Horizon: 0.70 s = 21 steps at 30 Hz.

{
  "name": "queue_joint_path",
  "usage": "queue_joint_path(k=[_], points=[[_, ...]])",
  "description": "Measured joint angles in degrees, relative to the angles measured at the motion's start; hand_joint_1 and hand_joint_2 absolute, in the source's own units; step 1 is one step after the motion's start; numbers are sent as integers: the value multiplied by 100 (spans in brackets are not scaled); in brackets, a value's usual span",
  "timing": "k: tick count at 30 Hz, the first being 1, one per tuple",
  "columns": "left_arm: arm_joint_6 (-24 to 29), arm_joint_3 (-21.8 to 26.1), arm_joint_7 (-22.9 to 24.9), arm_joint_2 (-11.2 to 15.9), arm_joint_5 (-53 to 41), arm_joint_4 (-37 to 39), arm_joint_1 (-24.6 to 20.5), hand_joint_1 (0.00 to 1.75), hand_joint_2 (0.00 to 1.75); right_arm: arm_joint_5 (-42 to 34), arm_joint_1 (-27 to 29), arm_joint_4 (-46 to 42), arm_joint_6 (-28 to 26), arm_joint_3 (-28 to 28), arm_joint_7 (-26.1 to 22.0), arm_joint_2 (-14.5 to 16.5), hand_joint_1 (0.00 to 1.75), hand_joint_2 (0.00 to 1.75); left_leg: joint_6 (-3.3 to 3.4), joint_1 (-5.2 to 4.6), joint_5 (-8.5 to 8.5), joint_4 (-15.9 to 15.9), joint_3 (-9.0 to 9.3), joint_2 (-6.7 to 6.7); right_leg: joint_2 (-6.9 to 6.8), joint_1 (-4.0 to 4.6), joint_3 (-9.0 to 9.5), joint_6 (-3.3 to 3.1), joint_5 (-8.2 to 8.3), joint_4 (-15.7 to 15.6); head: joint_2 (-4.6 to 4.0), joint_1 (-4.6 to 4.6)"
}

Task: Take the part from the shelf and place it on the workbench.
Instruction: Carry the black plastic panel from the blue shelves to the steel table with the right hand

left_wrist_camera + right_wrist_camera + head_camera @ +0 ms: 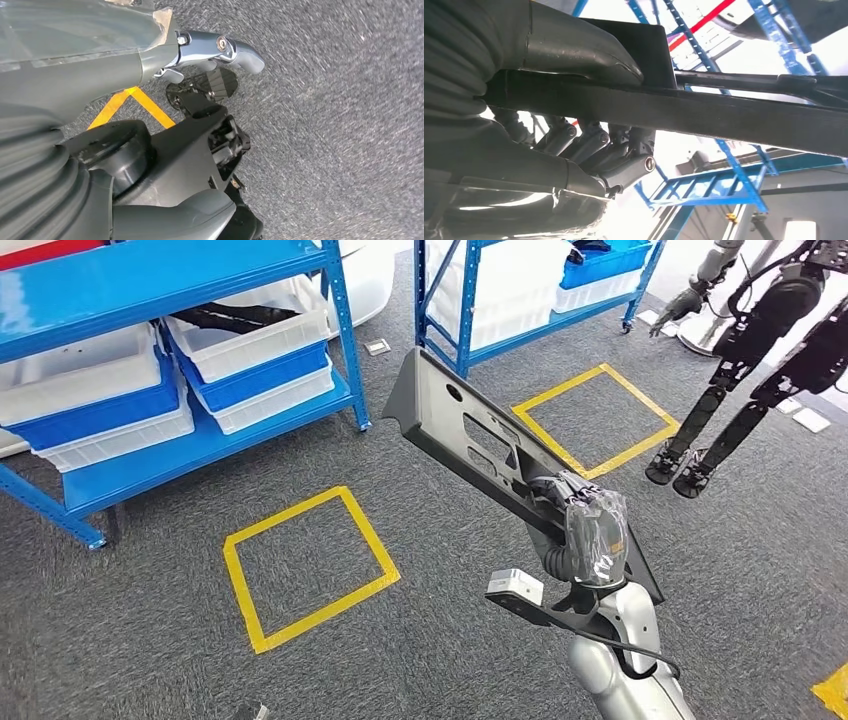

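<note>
The part is a long dark grey plastic panel with cut-outs. My right hand grips it near its lower end and holds it slanting up and to the left, above the carpet. In the right wrist view the part runs as a dark bar across the picture, with the thumb on one side and the fingers curled against the other. My left hand hangs over the carpet with its fingers and thumb apart and nothing in them.
A blue shelf with white and blue bins stands at the left, a second blue shelf at the back. Two yellow tape squares mark the grey carpet. Another robot stands at the right.
</note>
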Motion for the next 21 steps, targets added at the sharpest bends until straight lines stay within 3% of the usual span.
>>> queue_joint_path(k=[1,3,5,6,7,8,10,12,14,15,16,18,20,21], points=[[18,5,-1,0,2,-1,-2,0,175,11,-14,15,0,-2,5,-2,175,175,-20,17,-113,145,-57,-143,62,-25,5,-47,11,-5,0,-9],[50,16,-1,3,5,0,9,0,175,19,-54,48,0,-5,17,1,175,175,-31,30,-485,792,-345,-483,180,-22,12,-129,22,-9,0,-26],[58,19,2,1,1,1,39,0,175,19,-73,87,-2,-16,29,-2,175,175,-19,26,-749,1510,-706,-594,322,14,18,-163,20,-5,0,-34],[54,19,4,1,-3,2,51,0,175,18,-74,103,-3,-30,37,-8,175,175,-8,26,-722,1631,-787,-605,402,26,24,-165,19,-2,0,-35],[49,19,7,2,-8,2,59,0,175,18,-74,115,-4,-46,48,-15,175,175,8,26,-584,1532,-767,-615,483,33,33,-164,18,0,0,-36],[41,19,8,3,-14,2,61,0,175,18,-75,123,-5,-66,64,-20,175,175,32,27,-366,1226,-642,-653,563,36,46,-163,18,1,0,-37],[21,19,19,15,-41,2,61,0,175,38,-77,126,-6,-102,108,-26,175,175,97,37,12,453,-314,-904,712,48,49,-153,12,10,0,-32],[-4,17,42,28,-71,3,57,0,175,82,-71,126,-7,-127,145,-33,175,175,132,21,116,65,-147,-1065,841,48,6,-108,16,16,0,-30],[-25,15,63,23,-81,2,44,0,175,115,-49,125,-7,-151,173,-50,175,175,157,-8,122,3,-113,-952,946,38,-44,-33,36,6,0,-35],[-33,15,67,18,-82,0,33,0,175,125,-32,123,-8,-169,186,-64,175,175,187,-11,144,-40,-88,-889,881,43,-78,-6,24,43,0,-34],[-37,16,70,17,-83,-2,23,0,175,136,-27,121,-8,-185,199,-74,175,175,219,-3,170,-87,-61,-815,745,51,-140,4,-29,154,0,-23],[-41,17,75,19,-84,-3,15,0,175,162,-31,120,-7,-209,213,-86,175,175,259,0,199,-143,-25,-661,377,55,-430,-8,-283,724,0,5],[-41,17,84,20,-85,-2,20,0,175,186,-22,122,-4,-216,219,-91,175,175,261,-6,193,-142,-27,-501,237,36,-785,8,-536,1417,0,21],[-41,17,86,19,-86,-1,21,0,175,195,-6,124,-1,-218,220,-96,175,175,256,-6,188,-141,-29,-423,217,19,-859,42,-560,1556,0,22]])
